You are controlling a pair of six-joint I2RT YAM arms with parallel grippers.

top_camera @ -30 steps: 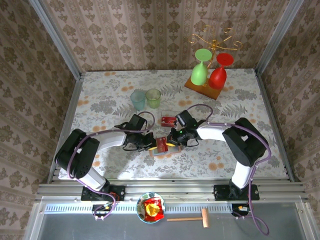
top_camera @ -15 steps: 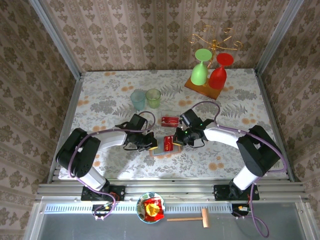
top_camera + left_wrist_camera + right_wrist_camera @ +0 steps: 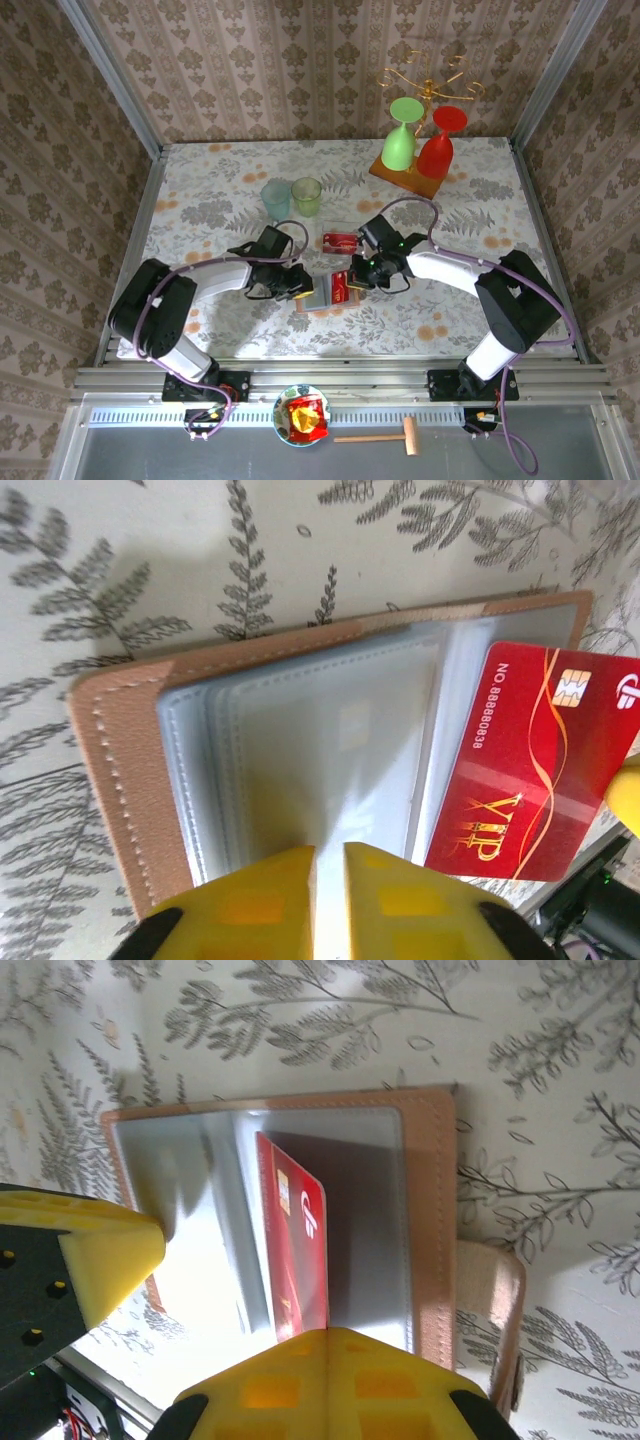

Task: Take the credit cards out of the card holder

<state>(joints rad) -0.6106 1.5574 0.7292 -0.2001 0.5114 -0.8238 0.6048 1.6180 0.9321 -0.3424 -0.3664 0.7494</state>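
Tan leather card holder (image 3: 317, 294) lies open; from above, the left gripper (image 3: 302, 287) is at its left edge and the right gripper (image 3: 356, 281) at its right, clamped on a red credit card (image 3: 340, 288). Left wrist: yellow fingers (image 3: 250, 900) narrowly apart over its grey sleeves, grip unclear. Right wrist: the card stands on edge over its inside.

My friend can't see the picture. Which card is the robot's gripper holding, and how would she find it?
Look near the middle of the flowery table, where the tan card holder lies open. At its right end is the red VIP card, pinched in the right gripper. It has gold swirls and a gripper on it, unlike the other red card lying alone farther back.
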